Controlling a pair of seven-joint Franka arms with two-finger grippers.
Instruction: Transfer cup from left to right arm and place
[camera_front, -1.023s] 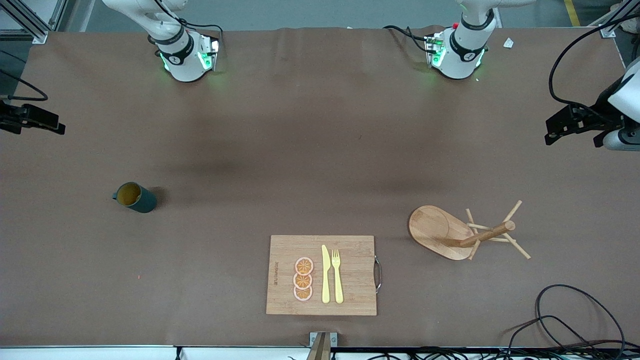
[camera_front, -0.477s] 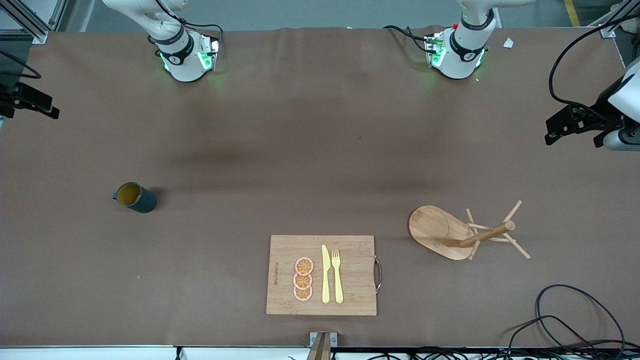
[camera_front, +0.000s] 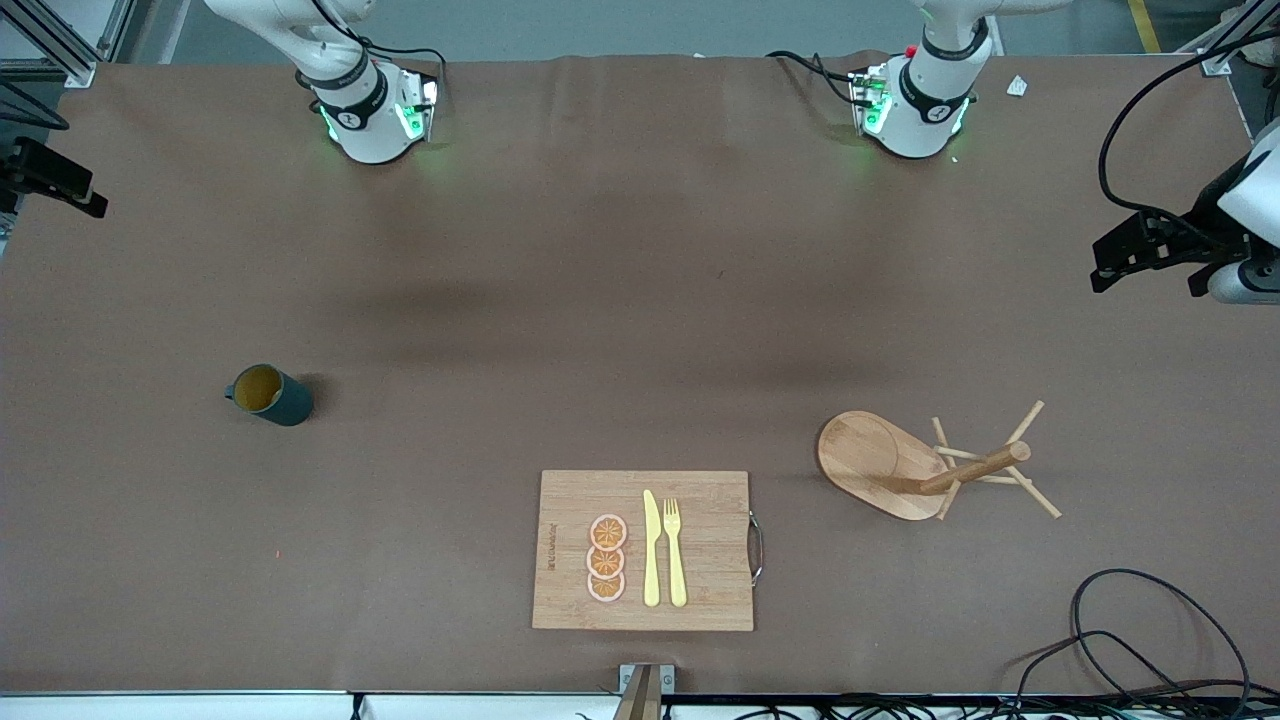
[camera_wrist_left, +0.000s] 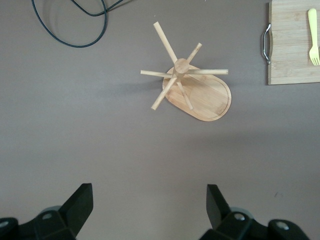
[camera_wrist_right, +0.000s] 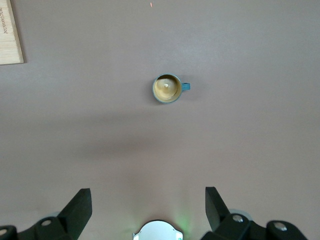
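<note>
The dark teal cup (camera_front: 270, 394) with a yellow inside stands upright on the brown table toward the right arm's end, with nothing touching it. It also shows in the right wrist view (camera_wrist_right: 167, 88), well apart from the fingers. My right gripper (camera_wrist_right: 148, 202) is open and empty, high over the table's edge at that end (camera_front: 60, 180). My left gripper (camera_wrist_left: 150, 200) is open and empty, high over the table at the left arm's end (camera_front: 1140, 250). The wooden peg rack (camera_wrist_left: 195, 87) is in its view.
The wooden peg rack (camera_front: 920, 465) stands toward the left arm's end. A wooden cutting board (camera_front: 645, 550) with orange slices, a yellow knife and a fork lies near the front edge. Black cables (camera_front: 1130, 640) lie at the corner nearest the camera.
My right gripper has drifted along the table's end toward the arms' bases. The left gripper and the cup have not moved.
</note>
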